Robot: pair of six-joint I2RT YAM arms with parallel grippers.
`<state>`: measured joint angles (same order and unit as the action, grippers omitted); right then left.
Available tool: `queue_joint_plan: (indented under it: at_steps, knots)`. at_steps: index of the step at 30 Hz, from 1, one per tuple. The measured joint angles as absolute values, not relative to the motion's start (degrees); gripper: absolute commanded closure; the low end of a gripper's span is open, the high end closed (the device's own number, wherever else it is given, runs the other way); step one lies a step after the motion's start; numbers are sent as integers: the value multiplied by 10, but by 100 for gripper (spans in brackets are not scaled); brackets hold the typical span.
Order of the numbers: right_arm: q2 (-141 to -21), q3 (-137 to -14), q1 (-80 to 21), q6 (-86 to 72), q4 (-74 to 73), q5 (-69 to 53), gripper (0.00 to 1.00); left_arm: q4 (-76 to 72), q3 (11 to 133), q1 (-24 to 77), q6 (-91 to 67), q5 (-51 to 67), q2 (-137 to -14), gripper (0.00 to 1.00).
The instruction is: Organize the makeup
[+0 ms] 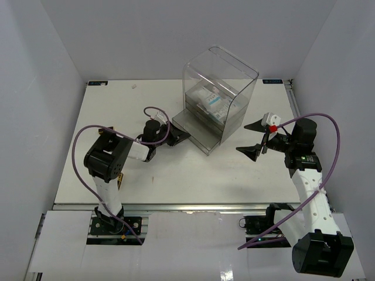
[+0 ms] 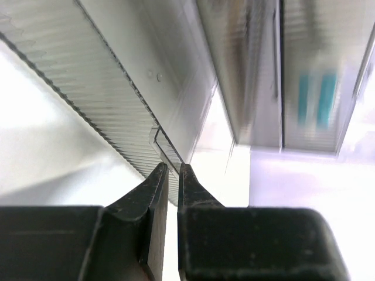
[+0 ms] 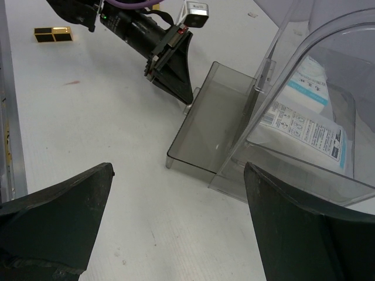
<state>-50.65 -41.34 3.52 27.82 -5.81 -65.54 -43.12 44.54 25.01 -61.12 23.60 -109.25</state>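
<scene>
White-and-blue sachets [image 1: 211, 102] lie in the upper level of the clear drawer box [image 1: 234, 76]; the right wrist view shows their printed faces [image 3: 304, 126]. The smoky lower drawer [image 1: 198, 133] stands pulled out toward the left, with nothing showing inside it [image 3: 214, 123]. My left gripper [image 1: 186, 136] is shut on that drawer's thin front lip [image 2: 159, 140], its tips [image 2: 173, 170] nearly together. My right gripper [image 1: 254, 139] hangs wide open to the right of the box, nothing between its fingers [image 3: 179, 170]. A gold lipstick tube [image 3: 53, 34] lies on the table beyond the left arm.
The box sits mid-table toward the back. The left arm [image 3: 135, 29] stretches across the table to the drawer front. The table's side rail [image 1: 291, 99] runs just right of the right gripper. White walls close in the back and sides.
</scene>
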Motion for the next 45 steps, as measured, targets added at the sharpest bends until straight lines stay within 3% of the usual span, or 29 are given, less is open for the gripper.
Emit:
queue_joint_plan:
  at_steps: [2, 5, 8, 16, 21, 26, 30, 39, 45]
  knots:
    - [-507, -413, 36, 276, -58, -657, 1, -423, 421, 248, -602, 232, -1067, 79]
    - [-507, -413, 37, 274, -58, -659, 2, -414, 396, 247, -595, 230, -1042, 53]
    - [-506, -413, 38, 274, -58, -659, 2, -403, 396, 247, -587, 231, -1040, 39]
    - [-499, -404, 42, 274, -58, -659, 2, -352, 399, 246, -550, 229, -1007, 24]
    - [-496, -404, 42, 274, -58, -659, 3, -267, 394, 229, -500, 191, -892, 3]
    - [-492, -404, 42, 273, -58, -660, 4, -131, 390, 163, -469, 106, -742, 2]
    - [-489, -404, 43, 273, -57, -660, 4, -14, 410, 91, -467, 19, -704, 2]
    - [-482, -404, 44, 269, -57, -660, 4, 248, 497, -108, -577, -78, -798, 3]
    - [-479, -404, 45, 268, -57, -660, 4, 319, 611, -136, -627, -97, -931, 4]
